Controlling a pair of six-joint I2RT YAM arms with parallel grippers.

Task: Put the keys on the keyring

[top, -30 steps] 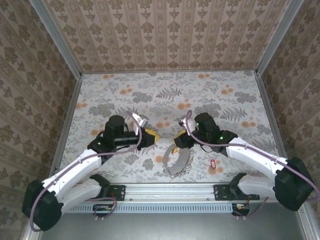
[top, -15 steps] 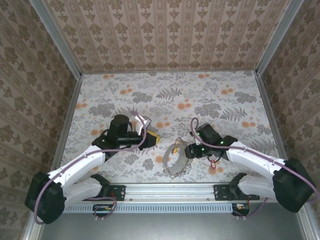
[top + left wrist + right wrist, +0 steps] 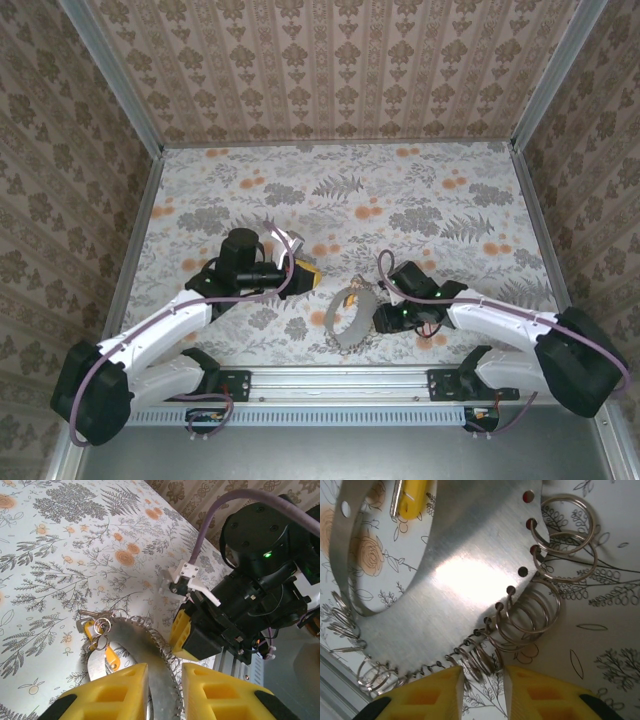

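Right wrist: right gripper at keyring coils, six o'clock, likely steadying; grip unclear.
Left wrist: left gripper slightly spread, empty.

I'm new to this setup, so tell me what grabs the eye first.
The keyring, a shiny curved metal band edged with wire split rings, lies near the front centre of the table. The right gripper sits right at its ringed edge, and a yellow-headed key lies close against the band.
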